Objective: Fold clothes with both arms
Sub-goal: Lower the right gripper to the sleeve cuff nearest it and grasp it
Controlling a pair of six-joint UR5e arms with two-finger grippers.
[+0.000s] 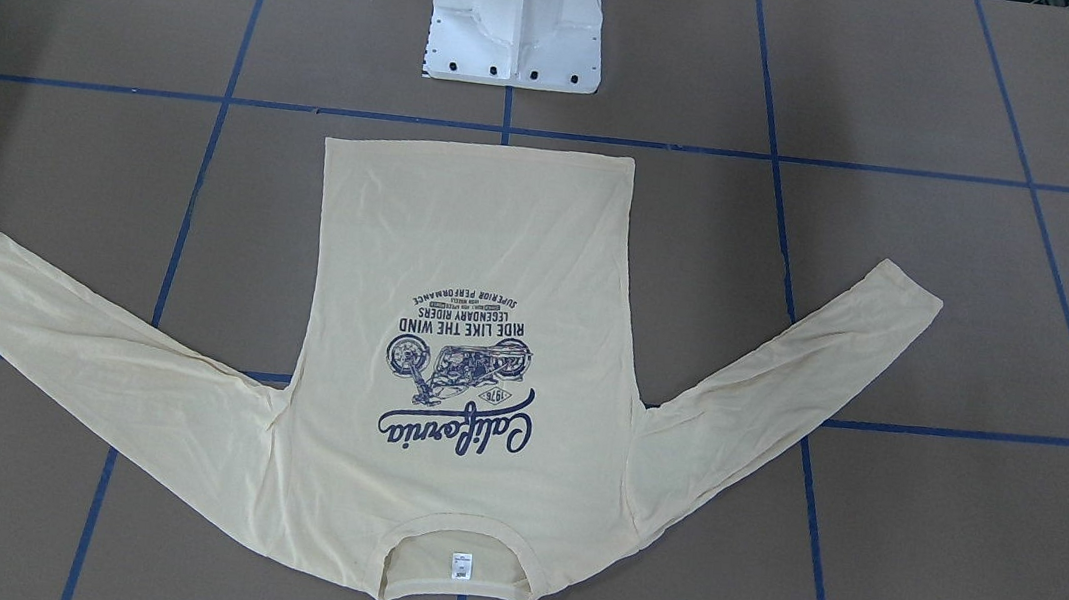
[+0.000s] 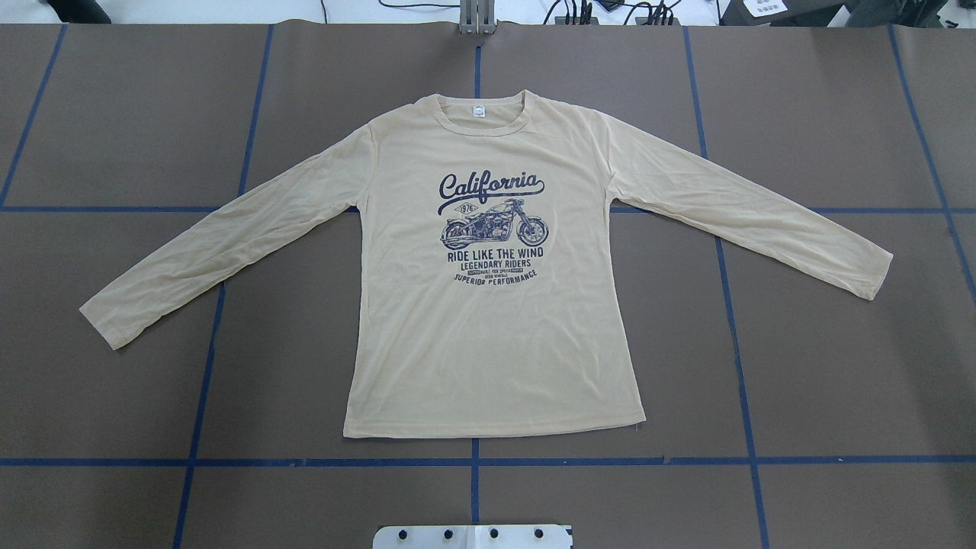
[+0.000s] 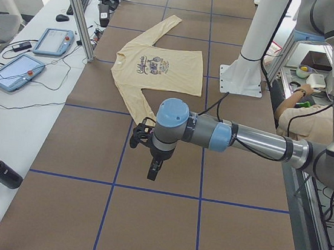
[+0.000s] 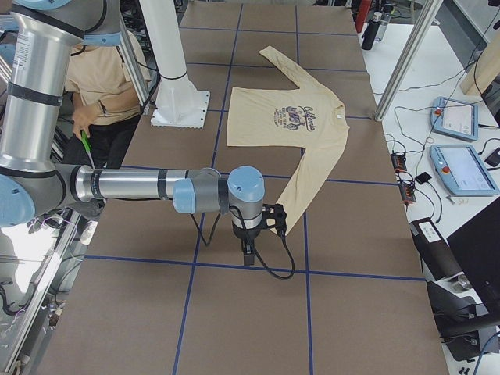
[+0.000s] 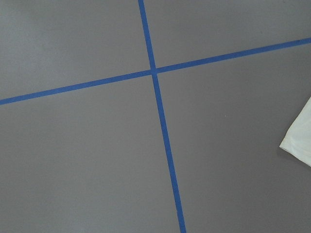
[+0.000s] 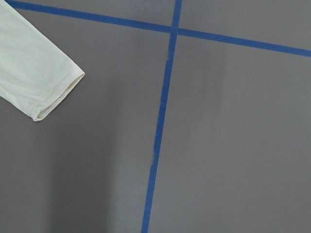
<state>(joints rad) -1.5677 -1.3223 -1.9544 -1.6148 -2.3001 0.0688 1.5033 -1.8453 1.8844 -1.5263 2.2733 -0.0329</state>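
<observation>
Shirt lies flat, print up, in front of the white pedestal base, and nothing is folded yet. Your left gripper and right gripper hang to either side of the pedestal, each just beyond its cuff; whether they are open or closed cannot be told. Bring each down on its own cuff, pinch only the cloth edge, and lift both together so the thin fabric doesn't drag. The hem is nearest the pedestal and the collar farthest, so the long axis runs straight away from it.
</observation>
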